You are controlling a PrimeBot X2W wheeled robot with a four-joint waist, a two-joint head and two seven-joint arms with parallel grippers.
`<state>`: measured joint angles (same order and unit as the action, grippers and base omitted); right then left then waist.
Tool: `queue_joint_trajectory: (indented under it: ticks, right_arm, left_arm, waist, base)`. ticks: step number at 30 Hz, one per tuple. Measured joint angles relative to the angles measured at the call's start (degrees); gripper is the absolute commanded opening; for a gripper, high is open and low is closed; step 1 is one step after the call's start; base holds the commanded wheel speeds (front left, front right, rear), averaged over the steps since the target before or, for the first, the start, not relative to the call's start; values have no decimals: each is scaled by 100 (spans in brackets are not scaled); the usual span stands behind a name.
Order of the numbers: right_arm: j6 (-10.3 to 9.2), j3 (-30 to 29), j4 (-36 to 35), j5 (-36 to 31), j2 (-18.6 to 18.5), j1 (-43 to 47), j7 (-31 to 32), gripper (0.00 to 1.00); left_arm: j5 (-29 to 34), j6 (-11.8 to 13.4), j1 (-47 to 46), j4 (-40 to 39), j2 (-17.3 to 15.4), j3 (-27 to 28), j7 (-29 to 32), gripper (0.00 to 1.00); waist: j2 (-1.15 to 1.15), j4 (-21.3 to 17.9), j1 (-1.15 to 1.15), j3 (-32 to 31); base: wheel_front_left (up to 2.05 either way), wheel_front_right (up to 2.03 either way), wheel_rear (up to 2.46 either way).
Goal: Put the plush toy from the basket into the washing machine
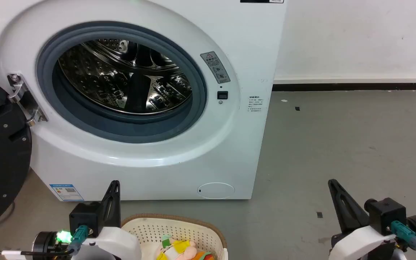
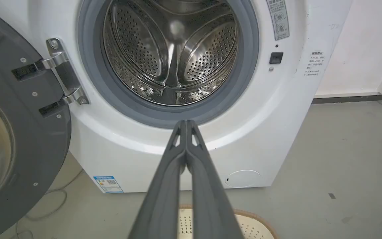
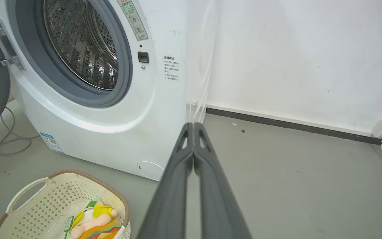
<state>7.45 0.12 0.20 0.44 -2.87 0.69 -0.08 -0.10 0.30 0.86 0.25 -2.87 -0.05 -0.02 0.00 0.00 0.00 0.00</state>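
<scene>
Head view: soft multicoloured plush toy (image 1: 179, 250) inside cream perforated plastic basket (image 1: 179, 229), beside left fingers (image 1: 112, 202), well apart from right fingers (image 1: 341, 206).
Finger state: both pairs pressed together, empty.

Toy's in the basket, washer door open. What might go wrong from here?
1. The left gripper and right gripper are shut; unopened, they would shove the plush toy, not grasp it.
2. The toy lies close to the basket wall; fingers may snag its perforations.
3. The bulky toy may catch on the grey rubber ring and fall short.
</scene>
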Motion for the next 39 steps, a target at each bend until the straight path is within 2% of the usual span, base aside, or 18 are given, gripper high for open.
queue_joint_trajectory:
  ticks: [7,8,26,39]
  right_arm:
    - [0,0,0,0,0,0,0,0]
    - [0,-1,0,0,0,0,0,100]
    - [0,-58,7,73,0,1,-107,100]
    - [0,-125,30,166,0,-5,-265,100]
  left_arm:
    - [0,0,0,0,0,0,0,0]
    - [0,0,0,0,0,1,1,100]
    - [-114,11,4,137,1,-105,-114,100]
    - [-313,25,-109,588,1,-249,-270,100]
  waist:
    - [0,0,0,0]
    - [0,0,0,0]
    - [0,-21,0,77]
    - [0,-84,0,293]
  base:
    - [0,0,0]
    - [0,0,0]
    - [0,0,0]
    - [0,0,0]
